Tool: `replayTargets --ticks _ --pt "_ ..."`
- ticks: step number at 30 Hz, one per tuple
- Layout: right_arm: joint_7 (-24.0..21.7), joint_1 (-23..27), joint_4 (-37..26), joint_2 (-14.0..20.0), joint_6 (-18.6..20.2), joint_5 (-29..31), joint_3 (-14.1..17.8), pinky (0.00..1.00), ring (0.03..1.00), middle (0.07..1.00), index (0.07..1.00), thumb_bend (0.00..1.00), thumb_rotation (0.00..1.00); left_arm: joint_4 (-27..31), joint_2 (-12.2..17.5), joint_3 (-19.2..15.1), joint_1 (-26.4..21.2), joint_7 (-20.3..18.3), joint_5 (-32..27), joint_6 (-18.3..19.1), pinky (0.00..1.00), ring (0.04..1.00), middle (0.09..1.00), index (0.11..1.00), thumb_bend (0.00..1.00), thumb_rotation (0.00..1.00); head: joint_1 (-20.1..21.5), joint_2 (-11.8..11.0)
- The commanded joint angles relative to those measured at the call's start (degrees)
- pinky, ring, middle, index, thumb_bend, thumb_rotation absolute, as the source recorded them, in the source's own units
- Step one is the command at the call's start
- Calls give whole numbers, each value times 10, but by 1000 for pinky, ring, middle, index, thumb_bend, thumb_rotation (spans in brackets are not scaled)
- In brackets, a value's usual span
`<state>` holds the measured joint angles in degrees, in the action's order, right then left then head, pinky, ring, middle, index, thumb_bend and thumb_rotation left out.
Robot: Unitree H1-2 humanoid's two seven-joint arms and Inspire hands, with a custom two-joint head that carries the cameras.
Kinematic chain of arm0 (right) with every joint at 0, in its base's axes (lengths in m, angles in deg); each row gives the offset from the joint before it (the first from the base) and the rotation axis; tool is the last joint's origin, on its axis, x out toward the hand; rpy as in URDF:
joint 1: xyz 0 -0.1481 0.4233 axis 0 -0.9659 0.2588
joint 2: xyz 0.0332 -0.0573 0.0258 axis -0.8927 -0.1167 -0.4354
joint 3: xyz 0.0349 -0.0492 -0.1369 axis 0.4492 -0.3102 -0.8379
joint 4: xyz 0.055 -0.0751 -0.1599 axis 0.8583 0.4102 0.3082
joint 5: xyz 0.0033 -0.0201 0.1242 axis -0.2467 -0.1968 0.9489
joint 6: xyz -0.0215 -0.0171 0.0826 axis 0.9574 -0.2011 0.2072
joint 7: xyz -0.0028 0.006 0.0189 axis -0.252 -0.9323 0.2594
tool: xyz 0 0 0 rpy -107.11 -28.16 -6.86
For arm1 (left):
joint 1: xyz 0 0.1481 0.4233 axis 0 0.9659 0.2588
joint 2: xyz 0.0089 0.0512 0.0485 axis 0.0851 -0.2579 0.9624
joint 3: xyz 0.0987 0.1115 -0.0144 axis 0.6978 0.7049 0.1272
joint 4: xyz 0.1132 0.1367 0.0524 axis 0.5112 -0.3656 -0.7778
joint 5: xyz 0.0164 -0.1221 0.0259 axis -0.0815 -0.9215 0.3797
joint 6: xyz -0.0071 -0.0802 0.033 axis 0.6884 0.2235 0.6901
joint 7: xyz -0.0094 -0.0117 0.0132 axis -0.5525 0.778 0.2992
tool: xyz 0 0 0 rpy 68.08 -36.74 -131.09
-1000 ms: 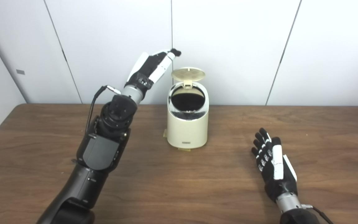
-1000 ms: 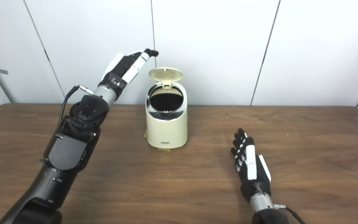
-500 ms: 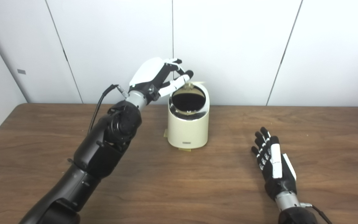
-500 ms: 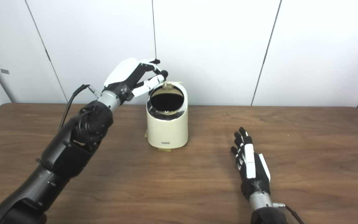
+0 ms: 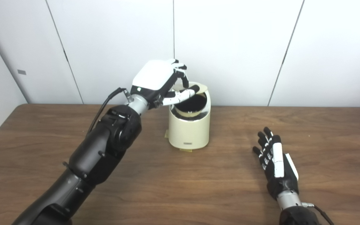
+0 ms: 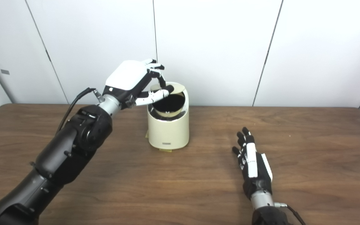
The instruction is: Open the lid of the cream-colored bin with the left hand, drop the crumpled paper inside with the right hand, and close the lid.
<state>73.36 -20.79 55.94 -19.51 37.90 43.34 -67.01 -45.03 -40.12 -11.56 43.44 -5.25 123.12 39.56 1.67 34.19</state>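
Note:
The cream-colored bin [image 5: 188, 131] stands on the table [image 5: 180, 181] near the back wall. Its round lid [image 5: 198, 88] is tipped forward and hangs partly over the dark opening [image 5: 191, 104]. My left hand [image 5: 162, 82] is over the bin's rim with its fingers curled down onto the lid and its thumb reaching across the opening. My right hand [image 5: 277, 167] is held open above the table to the right of the bin, fingers spread and holding nothing. No crumpled paper shows in either view; the bin's inside is too dark to read.
The wooden table runs wide to either side of the bin. White wall panels [image 5: 230, 47] rise directly behind it. A small strip of tape [image 5: 184, 150] shows at the bin's foot.
My left hand has swung from up beside the bin down onto the lid. The lid has gone from standing upright to tipped low over the opening. My right hand has barely moved.

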Motion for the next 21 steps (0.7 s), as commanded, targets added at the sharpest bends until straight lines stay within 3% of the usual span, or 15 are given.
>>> replayTargets --ticks 1,8,16,21 --pt "7 6 -6 1 1 -6 2 1000 1000 964 1000 622 1000 9 10 -2 -15 2 18 -16 910 934 869 632 505 1000 0 0" --pt "10 4 -12 3 6 -25 -4 1000 1000 954 1000 624 1000 4 5 -8 14 -6 21 -40 897 933 877 648 527 1000 4 8" --pt "8 2 -30 -11 43 21 15 1000 1000 963 1000 656 1000 -13 -1 -8 36 17 30 -59 888 929 877 645 516 1000 9 10" --pt "7 1 -28 2 26 -9 5 1000 1000 960 1000 644 1000 -17 -3 -7 48 19 33 -60 891 945 907 676 499 970 12 14"
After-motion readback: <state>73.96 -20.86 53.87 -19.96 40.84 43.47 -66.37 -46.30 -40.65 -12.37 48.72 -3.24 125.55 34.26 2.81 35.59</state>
